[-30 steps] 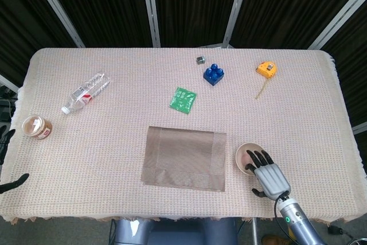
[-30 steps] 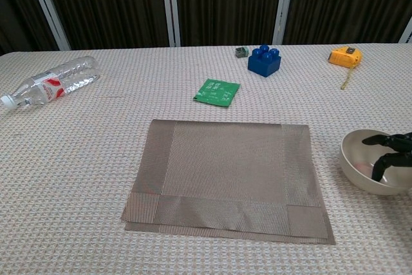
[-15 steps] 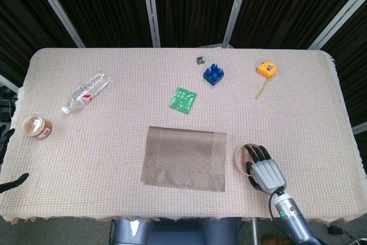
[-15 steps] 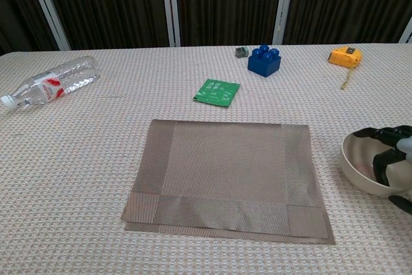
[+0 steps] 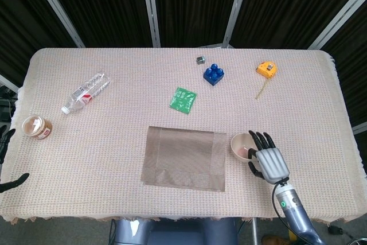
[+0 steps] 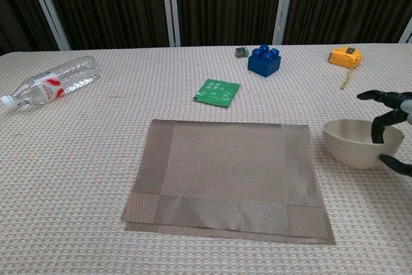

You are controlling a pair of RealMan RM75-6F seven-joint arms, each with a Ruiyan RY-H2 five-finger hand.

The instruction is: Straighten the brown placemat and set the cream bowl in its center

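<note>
— Where's the cream bowl (image 6: 353, 144)?
— Gripped at its rim by the right hand (image 5: 268, 160), just beside the brown placemat (image 6: 228, 176).
— And the left hand (image 5: 8, 164)?
— At the table's (image 5: 114, 130) edge; it is open and empty.

Bright, even overhead light; soft shadows; both views sharp; backdrop dark.

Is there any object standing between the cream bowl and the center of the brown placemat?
No, nothing visible does. The right hand holds the cream bowl just right of the brown placemat, whose surface is bare. The green packet lies beyond the mat's far edge.
</note>
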